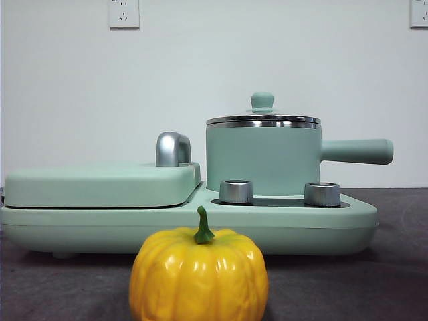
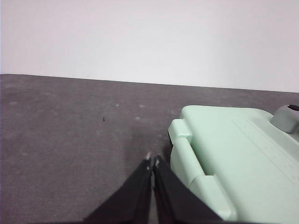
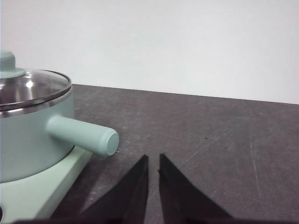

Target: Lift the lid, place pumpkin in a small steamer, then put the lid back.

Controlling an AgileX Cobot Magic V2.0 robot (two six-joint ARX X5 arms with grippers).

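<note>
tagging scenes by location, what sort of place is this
Probably a lab or test bench, not a home kitchen: a mint-green cooker base on a dark grey tabletop, a bare white wall with power sockets, and a toy pumpkin.

Lidded steamer on its base, pumpkin in front.

The pumpkin (image 1: 198, 275) sits nearest on the dark bench (image 1: 401, 267), green stem up. Behind it the wide base unit (image 1: 334, 224) carries a flat rectangular cover (image 1: 100, 184) with a chrome handle (image 1: 172, 148), two silver knobs (image 1: 236, 191), and the small steamer (image 1: 264, 160), handle pointing right, with the lid (image 1: 263, 119) resting on its rim.
</note>
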